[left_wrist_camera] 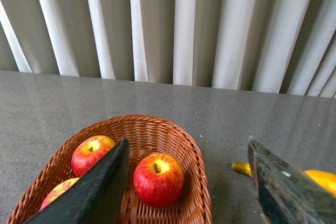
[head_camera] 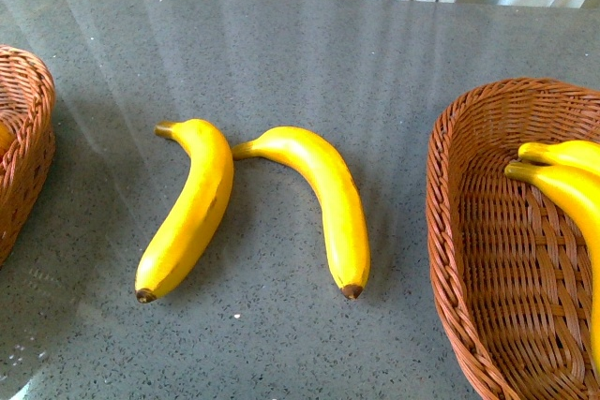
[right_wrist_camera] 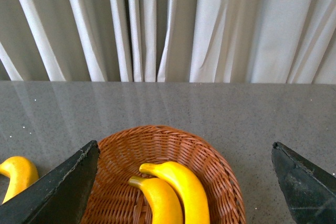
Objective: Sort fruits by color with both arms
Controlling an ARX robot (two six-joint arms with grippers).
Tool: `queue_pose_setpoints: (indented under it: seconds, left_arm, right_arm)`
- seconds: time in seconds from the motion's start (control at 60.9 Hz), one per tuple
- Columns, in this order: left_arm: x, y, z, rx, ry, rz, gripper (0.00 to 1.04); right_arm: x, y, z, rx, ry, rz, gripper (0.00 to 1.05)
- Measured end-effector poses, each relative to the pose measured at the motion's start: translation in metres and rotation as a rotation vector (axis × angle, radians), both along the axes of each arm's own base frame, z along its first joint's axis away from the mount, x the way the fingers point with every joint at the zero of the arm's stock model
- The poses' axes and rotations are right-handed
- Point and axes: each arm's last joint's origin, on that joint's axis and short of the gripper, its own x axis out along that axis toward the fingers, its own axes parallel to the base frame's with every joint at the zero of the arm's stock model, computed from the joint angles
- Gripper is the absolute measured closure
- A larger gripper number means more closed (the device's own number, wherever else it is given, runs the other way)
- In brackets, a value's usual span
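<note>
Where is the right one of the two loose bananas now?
In the front view the right banana lies on the grey table near the middle, beside the other loose banana and left of the right basket.

One banana (head_camera: 192, 208) lies just left of another banana (head_camera: 323, 199) mid-worktop (head_camera: 281, 53), between two baskets: the left basket (head_camera: 33, 152) holds apples (left_wrist_camera: 158, 178), the right basket (head_camera: 450, 231) holds two more bananas (head_camera: 562, 180)

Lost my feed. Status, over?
Left gripper open, right gripper open. Two loose bananas on table; apples in left basket, sorted bananas in right basket. Nothing seen blocking.
</note>
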Motion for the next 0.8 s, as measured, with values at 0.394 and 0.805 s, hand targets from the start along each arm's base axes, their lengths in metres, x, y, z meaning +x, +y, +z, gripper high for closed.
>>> queue_pose_setpoints:
  seconds: [0.394,0.805]
  left_arm:
    - [0.0,0.0,0.0,0.002,0.0,0.0,0.09]
    - [0.0,0.0,0.0,0.002,-0.001,0.0,0.09]
  right_arm:
    - [0.0,0.0,0.0,0.0,0.0,0.0,0.09]
    - [0.063,0.017,0.06,-0.071,0.347,0.715,0.09]
